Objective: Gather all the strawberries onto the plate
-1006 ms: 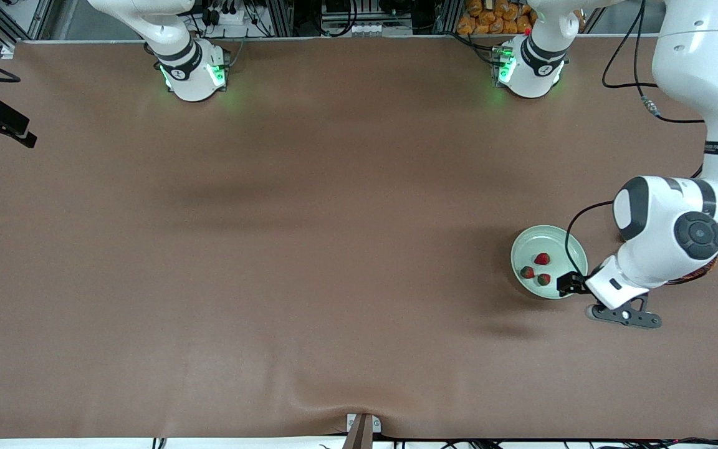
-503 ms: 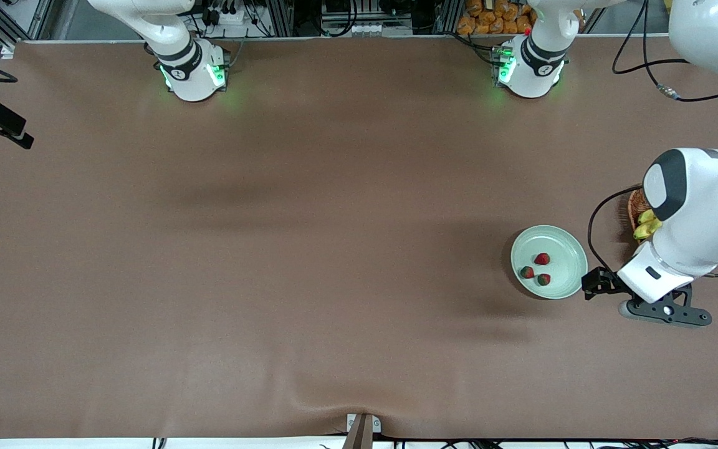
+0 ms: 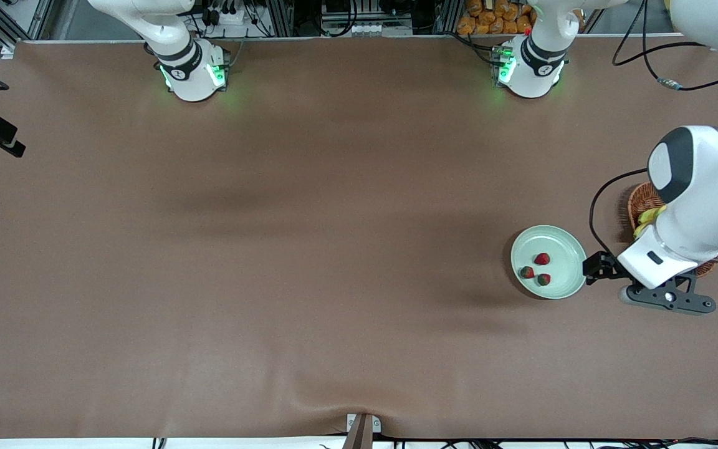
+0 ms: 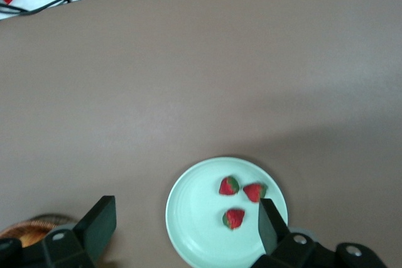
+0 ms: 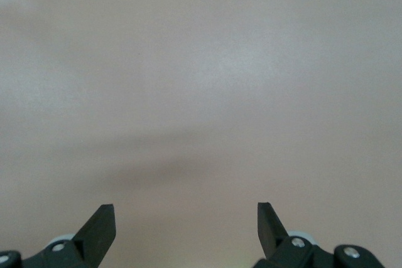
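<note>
The pale mint-green plate (image 3: 560, 242) lies toward the left arm's end of the table. Three strawberries lie in it, close together: one (image 3: 541, 258), one (image 3: 526, 272) and one (image 3: 543, 279). My left gripper (image 3: 596, 267) is open and empty, up beside the plate's rim on the side of the left arm's end. In the left wrist view the plate (image 4: 195, 214) and the strawberries (image 4: 229, 185) show between the spread fingers of that gripper (image 4: 185, 210). My right gripper (image 5: 186, 213) is open and empty over bare table.
A brown wicker basket (image 3: 641, 201) holding yellow fruit (image 3: 646, 219) stands beside the plate toward the left arm's end, partly under the left arm. Its rim shows in the left wrist view (image 4: 38, 225). The table is covered with brown cloth (image 3: 309, 249).
My left gripper has risen, uncovering the basket. The three strawberries and the plate have not moved.
</note>
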`<state>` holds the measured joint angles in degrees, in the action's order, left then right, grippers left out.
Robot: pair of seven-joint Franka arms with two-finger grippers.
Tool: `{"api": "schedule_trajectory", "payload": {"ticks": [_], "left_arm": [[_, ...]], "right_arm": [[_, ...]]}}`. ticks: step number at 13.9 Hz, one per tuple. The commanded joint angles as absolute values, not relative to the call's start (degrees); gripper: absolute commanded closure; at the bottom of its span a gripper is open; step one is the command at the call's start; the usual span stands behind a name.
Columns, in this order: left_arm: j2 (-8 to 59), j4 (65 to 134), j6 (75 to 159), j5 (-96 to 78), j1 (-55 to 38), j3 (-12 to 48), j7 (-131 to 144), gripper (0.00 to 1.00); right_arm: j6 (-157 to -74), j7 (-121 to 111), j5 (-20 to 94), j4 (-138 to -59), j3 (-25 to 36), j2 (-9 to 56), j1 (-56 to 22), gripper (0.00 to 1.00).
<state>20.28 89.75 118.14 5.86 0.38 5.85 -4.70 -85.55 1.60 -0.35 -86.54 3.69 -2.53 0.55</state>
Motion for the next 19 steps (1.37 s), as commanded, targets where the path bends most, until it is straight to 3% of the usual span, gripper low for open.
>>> {"api": "schedule_trajectory", "payload": {"ticks": [1,8,19], "left_arm": [[14.8,90.2,112.0,6.5,-1.5,5.1,-4.9,0.0],[4.1,90.1,97.7,4.8,-5.3,3.5,-2.3,0.0],[-5.4,90.4,85.4,4.9,-4.5,3.3,-1.9,0.0]], "right_arm": [[-84.6,1.1,-1.0,-84.7,3.6,-1.8,0.6,0.0],[-80.6,1.0,-1.1,-84.9,3.6,-1.8,0.9,0.0],[-80.6,1.1,-1.1,-84.9,3.6,-1.8,0.4,0.0]]}}
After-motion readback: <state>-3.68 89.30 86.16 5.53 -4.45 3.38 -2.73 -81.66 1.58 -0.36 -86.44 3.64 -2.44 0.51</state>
